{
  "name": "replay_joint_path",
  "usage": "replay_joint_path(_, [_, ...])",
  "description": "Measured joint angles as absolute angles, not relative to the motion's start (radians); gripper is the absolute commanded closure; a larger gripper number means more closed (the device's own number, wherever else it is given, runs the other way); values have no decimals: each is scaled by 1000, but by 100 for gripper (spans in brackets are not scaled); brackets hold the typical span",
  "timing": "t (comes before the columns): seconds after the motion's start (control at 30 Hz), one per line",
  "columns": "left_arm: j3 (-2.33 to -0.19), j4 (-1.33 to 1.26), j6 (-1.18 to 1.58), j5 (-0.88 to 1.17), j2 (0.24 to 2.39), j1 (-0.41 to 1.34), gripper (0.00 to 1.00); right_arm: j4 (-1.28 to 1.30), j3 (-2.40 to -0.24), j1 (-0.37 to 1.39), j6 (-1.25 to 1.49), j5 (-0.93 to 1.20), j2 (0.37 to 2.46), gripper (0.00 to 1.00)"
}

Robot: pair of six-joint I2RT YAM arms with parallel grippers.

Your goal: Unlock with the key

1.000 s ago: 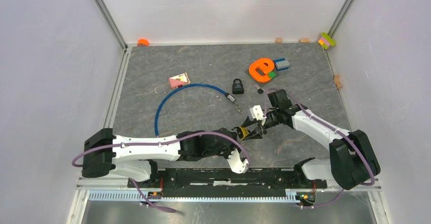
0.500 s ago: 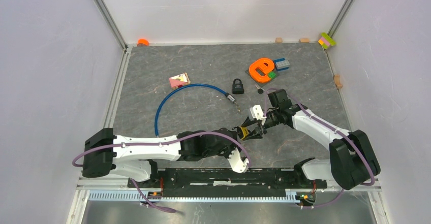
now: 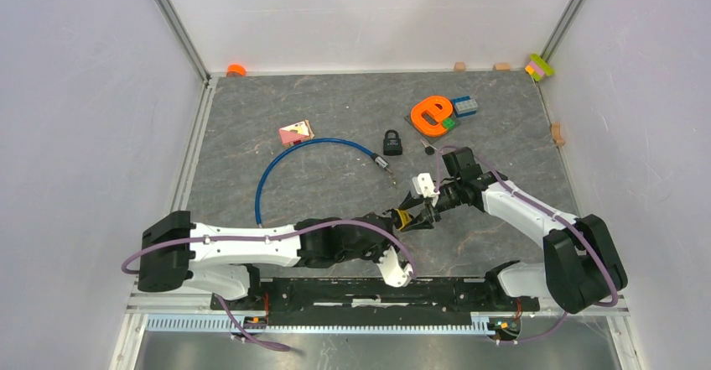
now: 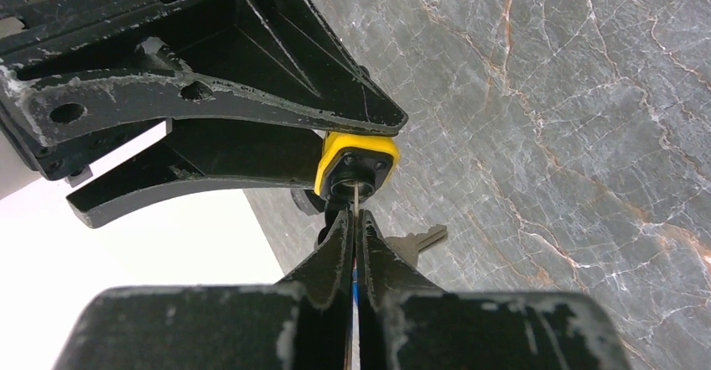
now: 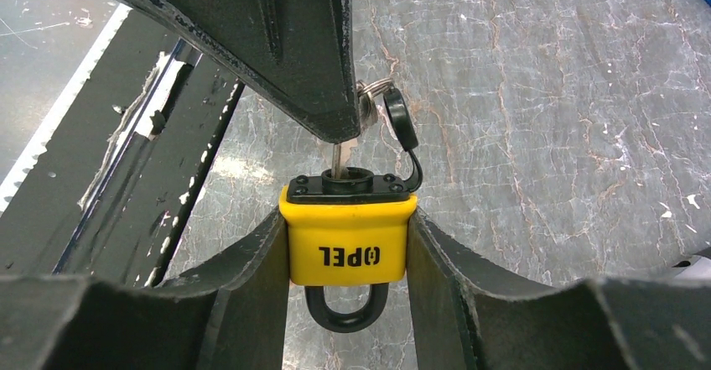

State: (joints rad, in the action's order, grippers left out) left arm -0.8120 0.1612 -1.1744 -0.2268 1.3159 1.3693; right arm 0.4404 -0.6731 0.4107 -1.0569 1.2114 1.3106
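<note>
A yellow padlock with a black shackle is clamped between the fingers of my right gripper, keyhole end facing away. Both shackle legs sit in the body. My left gripper is shut on the key, whose blade stands in the keyhole of the padlock. A second key hangs from the ring below. In the top view the two grippers meet at the padlock, near the table's front middle. The key's head is hidden between the left fingers.
A black padlock and a blue cable loop lie farther back. An orange letter, a blue brick and a small key sit at the back right. A pink block lies left of centre.
</note>
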Motion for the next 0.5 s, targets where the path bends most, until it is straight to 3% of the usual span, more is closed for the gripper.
replay_joint_path(0.5, [-776,104,-1243,-283,1333,1396,98,445,-679,408,-1028,1212,1342,100])
